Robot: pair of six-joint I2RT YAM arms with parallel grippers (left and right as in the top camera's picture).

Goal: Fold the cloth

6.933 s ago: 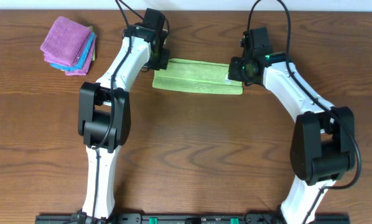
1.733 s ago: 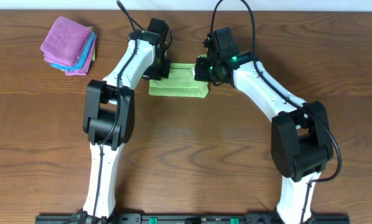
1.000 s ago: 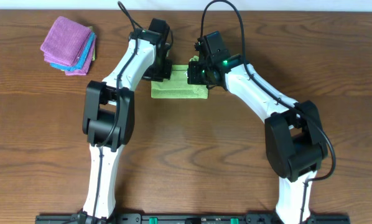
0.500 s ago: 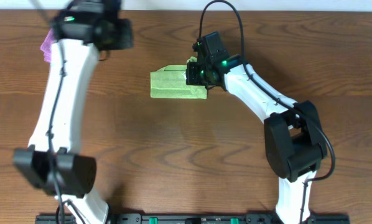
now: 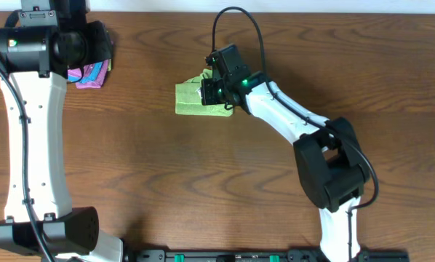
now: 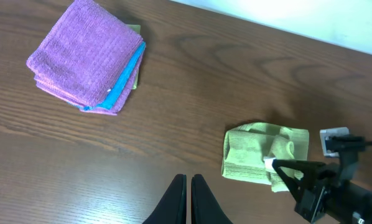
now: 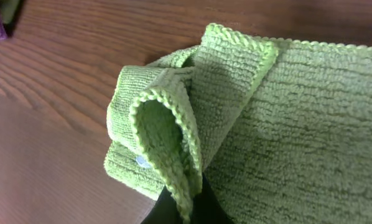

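Green microfibre, the cloth (image 5: 190, 102) is seen lying as a compact folded packet on the wooden table (image 5: 203, 189), toward the far middle. It is well apart from the stack of folded cloths (image 6: 86, 59) at the far left, which is topped by a purple one. One hemmed edge of the cloth is lifted and curled over the layers beneath, and that edge is pinched between the closed fingers of the right gripper (image 7: 187, 208). It is judged to be held up so that it can be carried across the packet and laid flat as a further fold. The lower layers rest on the wood, presumably so that their own weight anchors them while the upper flap is drawn over. The left gripper (image 6: 190, 194) is raised high and off to the left, its fingers pressed together on nothing, apparently placed out of the way so that the fold can be made by one arm alone. The flap is not yet laid down.
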